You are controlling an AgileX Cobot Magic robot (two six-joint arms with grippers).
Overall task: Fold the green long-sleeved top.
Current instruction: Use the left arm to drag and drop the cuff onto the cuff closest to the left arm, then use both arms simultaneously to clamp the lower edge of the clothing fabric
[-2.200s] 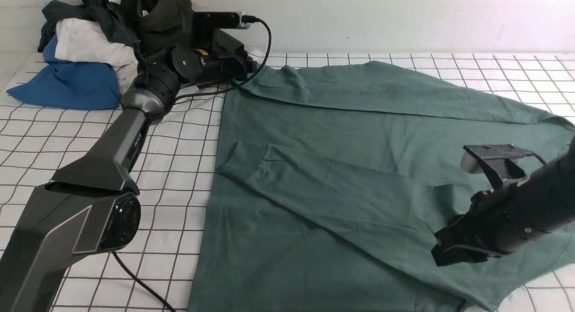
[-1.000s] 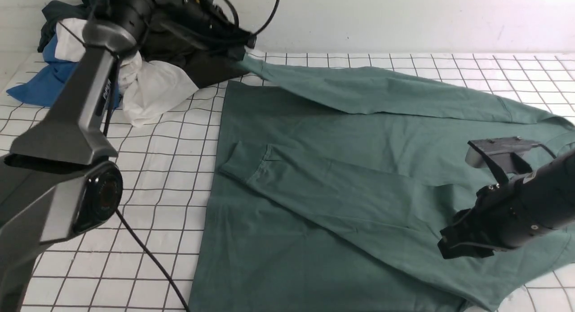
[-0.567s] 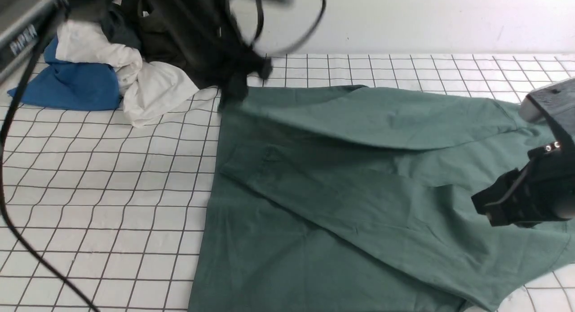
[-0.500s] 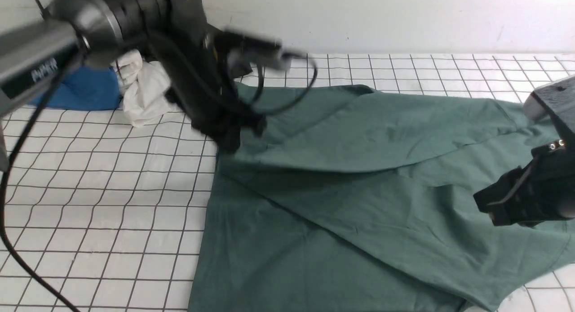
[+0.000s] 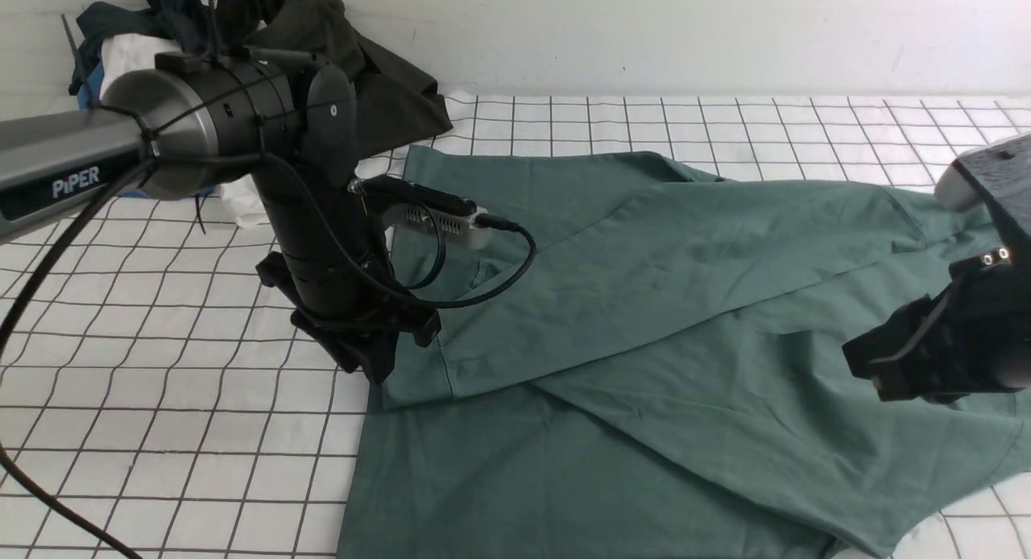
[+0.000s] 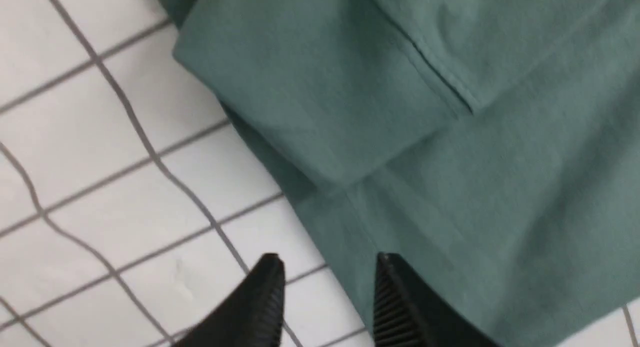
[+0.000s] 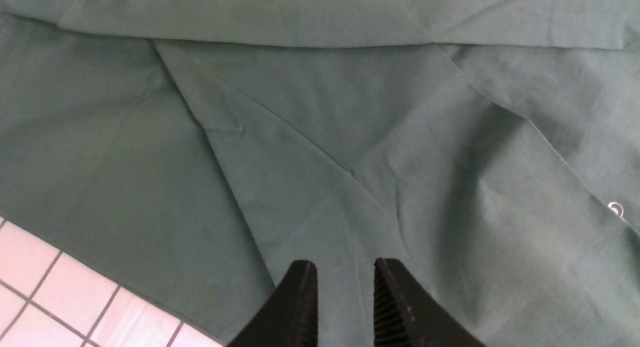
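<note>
The green long-sleeved top (image 5: 644, 317) lies spread on the grid cloth, with both sleeves folded across its body. The upper sleeve's cuff (image 5: 415, 382) rests at the top's left edge. My left gripper (image 5: 374, 370) points down just beside that cuff; in the left wrist view the left gripper (image 6: 327, 259) is open and empty, with the cuff (image 6: 300, 102) lying free ahead of it. My right gripper (image 5: 874, 374) hovers over the top's right part. In the right wrist view the right gripper (image 7: 342, 264) is open, mostly creased green cloth (image 7: 300, 137) shows below it, and a small white logo (image 7: 616, 209) sits at the edge.
A pile of clothes sits at the back left against the wall: a dark olive garment (image 5: 387, 100) and a white one (image 5: 129, 51). The left arm's cable (image 5: 499, 261) loops over the top. White grid cloth (image 5: 201, 430) covers the table.
My left gripper carried the far sleeve from the back left across the body to the top's left edge, then opened and let the cuff go. The right gripper shifted right and up.
</note>
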